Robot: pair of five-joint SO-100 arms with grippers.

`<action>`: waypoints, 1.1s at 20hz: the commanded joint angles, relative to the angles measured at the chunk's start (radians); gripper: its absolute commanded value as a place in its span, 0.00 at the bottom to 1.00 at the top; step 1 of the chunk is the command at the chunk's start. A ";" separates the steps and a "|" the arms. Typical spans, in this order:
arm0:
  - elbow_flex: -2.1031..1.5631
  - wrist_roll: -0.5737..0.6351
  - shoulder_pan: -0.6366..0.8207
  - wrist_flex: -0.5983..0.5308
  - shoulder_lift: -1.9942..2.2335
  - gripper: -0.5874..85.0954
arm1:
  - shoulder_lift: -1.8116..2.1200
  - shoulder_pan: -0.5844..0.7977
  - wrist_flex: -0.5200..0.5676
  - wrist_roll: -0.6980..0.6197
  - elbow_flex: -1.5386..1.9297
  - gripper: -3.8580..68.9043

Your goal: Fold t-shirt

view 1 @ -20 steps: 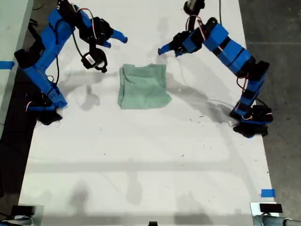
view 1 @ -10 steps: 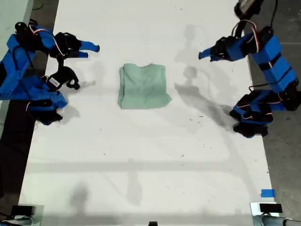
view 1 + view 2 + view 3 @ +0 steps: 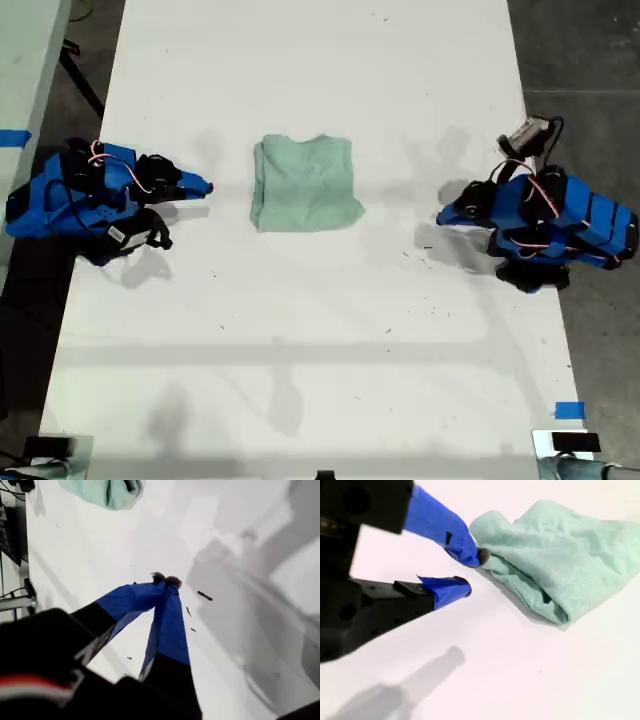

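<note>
Exterior view showed the t-shirt [image 3: 305, 185] folded into a compact mint-green rectangle on the white surface [image 3: 300, 350], lying between the two blue arms and apart from both. The first hand [image 3: 442, 215] sat low at the exterior view's right, its jaws pressed together and holding nothing. The second hand [image 3: 207, 187] sat at the exterior view's left, jaws slightly parted and empty, pointing toward the shirt's near edge.
</note>
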State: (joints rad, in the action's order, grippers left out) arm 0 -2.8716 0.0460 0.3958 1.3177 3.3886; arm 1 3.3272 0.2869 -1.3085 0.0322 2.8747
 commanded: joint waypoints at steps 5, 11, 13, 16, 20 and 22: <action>-0.155 -0.080 -0.121 0.057 0.035 0.18 | 0.098 -0.094 0.095 0.278 0.189 0.08; -0.155 -0.086 -0.308 0.067 0.035 0.19 | 0.098 -0.003 0.094 -0.548 0.189 0.10; -0.155 -0.083 -0.331 0.067 0.035 0.19 | 0.100 -0.011 0.086 -0.638 0.186 0.09; -0.155 -0.083 -0.341 0.067 0.035 0.19 | 0.100 -0.011 0.086 -0.638 0.186 0.09; -0.155 -0.083 -0.339 0.067 0.035 0.19 | 0.100 -0.011 0.086 -0.638 0.186 0.09; -0.155 -0.083 -0.339 0.067 0.035 0.19 | 0.100 -0.011 0.086 -0.638 0.186 0.09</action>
State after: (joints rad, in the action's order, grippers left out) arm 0 -3.0327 -0.0291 0.0690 1.3852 3.4208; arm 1 3.4223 0.2746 -1.2410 -0.5890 3.0664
